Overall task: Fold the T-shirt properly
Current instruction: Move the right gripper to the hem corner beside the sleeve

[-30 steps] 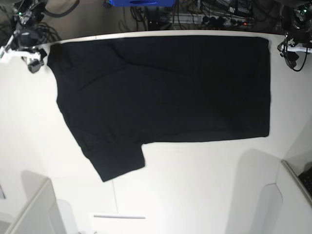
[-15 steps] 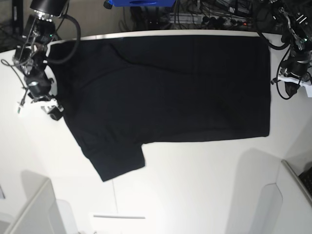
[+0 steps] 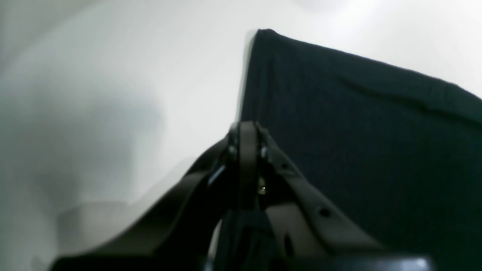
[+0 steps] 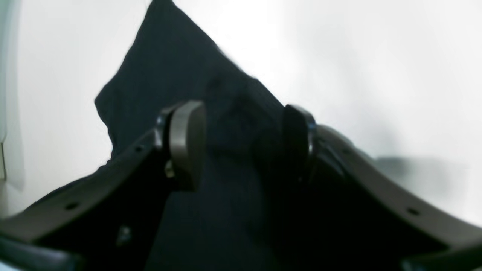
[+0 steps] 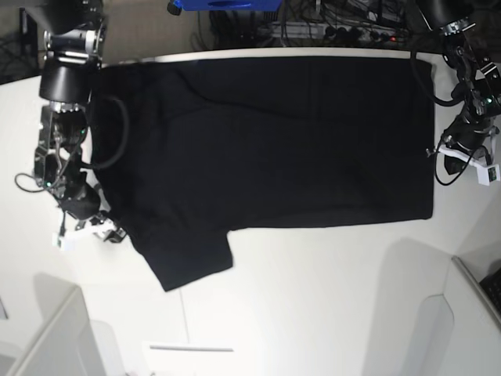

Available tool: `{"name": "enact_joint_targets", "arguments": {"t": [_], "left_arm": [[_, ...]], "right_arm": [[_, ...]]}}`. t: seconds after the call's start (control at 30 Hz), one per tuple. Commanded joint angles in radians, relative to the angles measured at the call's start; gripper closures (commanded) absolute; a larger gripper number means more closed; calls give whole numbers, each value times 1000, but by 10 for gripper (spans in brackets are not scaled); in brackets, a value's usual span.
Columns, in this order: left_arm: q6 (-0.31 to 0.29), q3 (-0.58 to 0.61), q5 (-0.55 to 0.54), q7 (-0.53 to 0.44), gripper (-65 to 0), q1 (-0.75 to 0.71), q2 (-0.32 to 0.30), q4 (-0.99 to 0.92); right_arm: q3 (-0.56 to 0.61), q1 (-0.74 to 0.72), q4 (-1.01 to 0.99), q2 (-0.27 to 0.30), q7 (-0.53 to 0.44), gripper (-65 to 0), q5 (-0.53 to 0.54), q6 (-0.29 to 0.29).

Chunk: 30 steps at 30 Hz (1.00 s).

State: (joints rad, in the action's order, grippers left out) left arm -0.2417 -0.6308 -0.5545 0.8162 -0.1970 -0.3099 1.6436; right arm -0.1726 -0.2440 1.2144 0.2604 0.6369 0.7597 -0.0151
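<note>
Black T-shirt point(image 5: 274, 149) spread on white table point(image 5: 329, 313), mostly flat, long body running between the two hands, plain dark side up, no print visible. One sleeve-like flap sticks out of the shirt's near edge, on the right hand's side, a bit nearer the base camera than that hand. Left hand point(image 3: 247, 128): fingers shut together, tips over or at the shirt's side edge; bare table on one side of them, cloth on the other. Whether any cloth is pinched in the tips, cannot tell. In the left wrist view a shirt corner lies ahead of the left hand, with the edge running off from it to the right of the picture, and a shallow crease just inside that edge. Right hand point(image 4: 241, 139): fingers well apart, one on each side of the shirt's slanting edge as the right wrist view shows it, cloth visible in the gap, nothing gripped. Contact with the cloth there, cannot tell. Ahead of the right hand the flap narrows away to a corner, off to the left in that view; white table lies to the right of the hand. Soft shadow on the table beside the right hand. Blue object point(image 5: 227, 4) at the far side of the base view, beyond the shirt and between the hands, cut off by the frame.
</note>
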Motion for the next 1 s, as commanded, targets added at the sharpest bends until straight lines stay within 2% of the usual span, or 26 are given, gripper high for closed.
{"name": "enact_joint_targets", "arguments": {"t": [0.0, 0.1, 0.2, 0.4, 0.47, 0.63, 0.8, 0.97], "left_arm": [[-5, -5, -12, -21, 0, 9, -18, 11], [-5, -5, -12, -21, 0, 11, -18, 11], [-5, -5, -12, -21, 0, 11, -19, 11], [-5, -13, -12, -21, 0, 11, -31, -10], [-5, -13, -12, -21, 0, 11, -39, -27], [-5, -10, -12, -25, 0, 11, -47, -72], [-5, -7, -12, -25, 0, 11, -47, -67], [-5, -7, -12, -25, 0, 11, -47, -72]], "right_arm": [[15, -51, -21, 15, -24, -314, 5, 10], [77, -120, -126, 27, -81, -314, 5, 10], [186, -197, -247, 46, -137, -315, 5, 10], [319, -309, -469, 44, -271, -317, 5, 10], [362, -338, -511, 44, -309, -338, 5, 10], [433, -397, -585, 41, -328, -413, 5, 11], [529, -440, -677, 40, -403, -416, 7, 11], [583, -440, -690, 21, -412, -413, 7, 11]]}}
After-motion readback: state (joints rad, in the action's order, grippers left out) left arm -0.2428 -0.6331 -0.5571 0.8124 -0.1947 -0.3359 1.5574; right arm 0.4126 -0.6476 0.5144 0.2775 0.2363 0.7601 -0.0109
